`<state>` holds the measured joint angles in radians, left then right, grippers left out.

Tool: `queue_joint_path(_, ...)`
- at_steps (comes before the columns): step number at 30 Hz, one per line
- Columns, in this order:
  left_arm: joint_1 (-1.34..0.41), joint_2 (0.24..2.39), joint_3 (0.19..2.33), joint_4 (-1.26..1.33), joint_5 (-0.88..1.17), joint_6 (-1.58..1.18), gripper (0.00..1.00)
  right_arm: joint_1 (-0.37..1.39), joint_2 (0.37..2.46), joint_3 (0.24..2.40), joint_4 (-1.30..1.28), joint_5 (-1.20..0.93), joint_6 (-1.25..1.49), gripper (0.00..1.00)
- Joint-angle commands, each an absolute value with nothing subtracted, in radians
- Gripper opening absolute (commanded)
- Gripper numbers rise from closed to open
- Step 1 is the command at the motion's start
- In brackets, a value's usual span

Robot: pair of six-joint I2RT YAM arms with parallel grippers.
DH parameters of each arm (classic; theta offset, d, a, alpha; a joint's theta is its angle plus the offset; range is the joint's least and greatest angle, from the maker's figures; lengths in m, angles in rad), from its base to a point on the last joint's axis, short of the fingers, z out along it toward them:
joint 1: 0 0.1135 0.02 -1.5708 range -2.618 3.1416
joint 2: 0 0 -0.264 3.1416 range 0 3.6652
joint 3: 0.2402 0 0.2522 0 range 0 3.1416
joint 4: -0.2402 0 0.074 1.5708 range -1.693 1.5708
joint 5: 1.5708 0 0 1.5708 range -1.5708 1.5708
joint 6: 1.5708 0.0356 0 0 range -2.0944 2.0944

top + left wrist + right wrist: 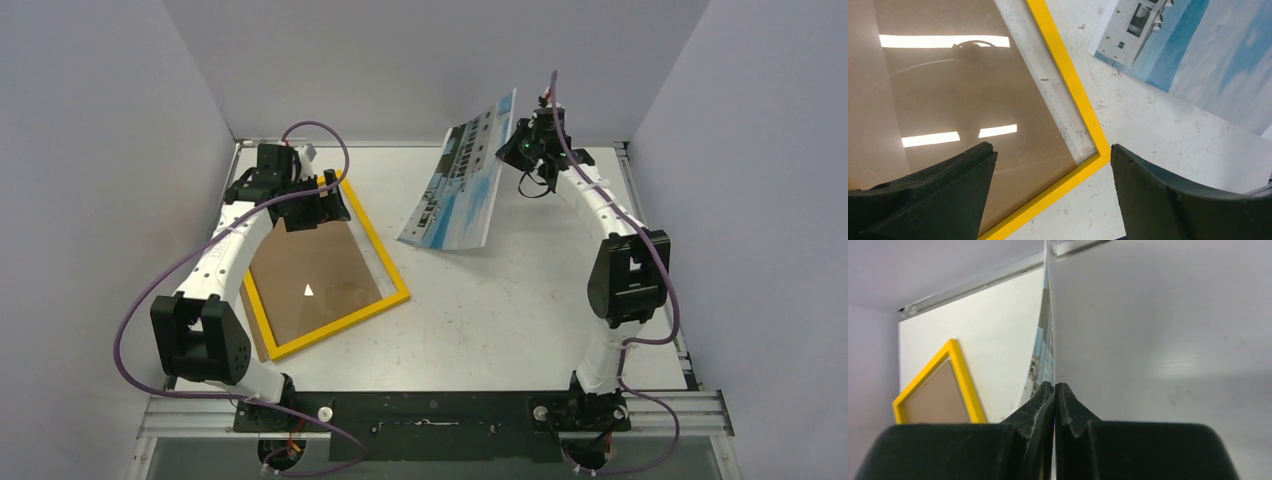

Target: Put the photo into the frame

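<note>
The frame (388,258) lies flat on the left of the table, yellow side up. My left gripper (325,190) hovers open over its far corner. In the left wrist view the near right corner of the frame (1096,150) sits between the spread fingers of my left gripper (1053,150), untouched. The photo (460,190) hangs tilted above the table's middle, its low edge near the surface, with my right gripper (520,150) shut on its right edge. The right wrist view shows the photo (1048,340) edge-on, pinched in the right gripper (1054,385), with the frame (955,370) at lower left.
A plain brown backing board (310,270) lies under the frame's glass, skewed, and sticks out past the frame's near left corner. White walls close in the table on three sides. A metal rail (620,180) runs along the right edge.
</note>
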<state>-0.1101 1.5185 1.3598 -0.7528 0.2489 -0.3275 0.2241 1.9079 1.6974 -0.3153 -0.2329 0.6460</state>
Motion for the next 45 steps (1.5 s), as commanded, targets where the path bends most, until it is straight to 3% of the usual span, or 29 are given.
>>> queue_joint_path(1,-0.113,1.511,1.368,-0.744,0.269,-0.315,0.83,0.146,1.828,1.595,-0.31,-0.076,0.644,0.0)
queue_joint_path(12,-0.122,1.514,1.342,-0.722,0.272,-0.333,0.83,-0.078,1.826,1.377,-0.205,-0.037,0.637,0.0)
queue_joint_path(22,-0.124,1.519,1.323,-0.715,0.263,-0.332,0.83,-0.211,1.895,1.372,-0.203,-0.088,0.583,0.07)
queue_joint_path(37,-0.124,1.55,1.334,-0.714,0.249,-0.34,0.82,-0.299,1.906,1.341,-0.227,0.01,0.496,0.05)
queue_joint_path(40,-0.124,1.558,1.341,-0.716,0.242,-0.342,0.81,-0.301,1.905,1.343,-0.236,0.034,0.46,0.12)
queue_joint_path(45,-0.124,1.572,1.375,-0.739,0.214,-0.329,0.81,-0.301,1.875,1.368,-0.285,0.077,0.398,0.45)
